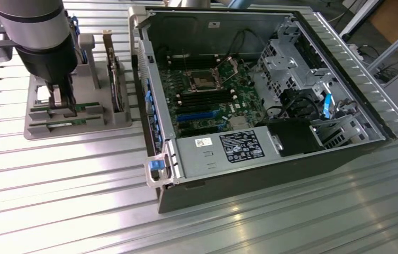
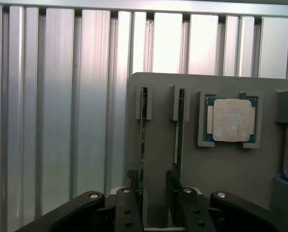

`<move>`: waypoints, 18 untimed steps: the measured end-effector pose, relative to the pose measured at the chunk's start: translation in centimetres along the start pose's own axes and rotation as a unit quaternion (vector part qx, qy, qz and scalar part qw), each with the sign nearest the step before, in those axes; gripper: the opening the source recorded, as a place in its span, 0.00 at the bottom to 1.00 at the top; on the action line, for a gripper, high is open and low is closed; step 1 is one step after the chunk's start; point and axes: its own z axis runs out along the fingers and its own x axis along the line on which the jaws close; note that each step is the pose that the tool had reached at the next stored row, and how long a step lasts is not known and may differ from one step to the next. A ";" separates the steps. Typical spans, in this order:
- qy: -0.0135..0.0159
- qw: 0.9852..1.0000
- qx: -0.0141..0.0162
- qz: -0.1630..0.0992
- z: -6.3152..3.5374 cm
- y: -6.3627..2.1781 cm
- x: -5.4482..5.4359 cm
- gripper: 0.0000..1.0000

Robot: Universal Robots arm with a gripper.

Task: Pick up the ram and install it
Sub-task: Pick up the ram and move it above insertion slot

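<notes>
Wrist view shows the ram [image 2: 142,125] and a second stick [image 2: 178,130] standing on edge in narrow slots of a grey holder [image 2: 158,154], probably so that fingers can reach both flat faces of such a thin board. The gripper [image 2: 153,186] hangs low over that holder with its jaws spread and nothing pinched; each finger sits close to one stick, and I cannot tell which stick it is lined up on. A square processor [image 2: 232,120] lies flat in its own recess beside them. In the exterior view the open computer case [image 1: 255,174] lies on its side, right beside the holder, so its motherboard [image 1: 206,100] faces upward for access.
</notes>
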 end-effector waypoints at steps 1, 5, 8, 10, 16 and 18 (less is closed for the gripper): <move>0.000 1.000 0.000 -0.001 0.13 0.00 0.0 0.36; 0.000 1.000 0.000 -0.003 0.51 0.00 0.1 0.36; 0.000 1.000 0.000 -0.004 0.61 0.10 0.6 0.36; 0.000 1.000 0.000 -0.005 0.68 0.17 1.0 0.36; 0.000 1.000 0.000 -0.006 1.28 0.20 1.6 0.36; 0.000 1.000 0.000 -0.013 1.59 0.28 1.6 0.36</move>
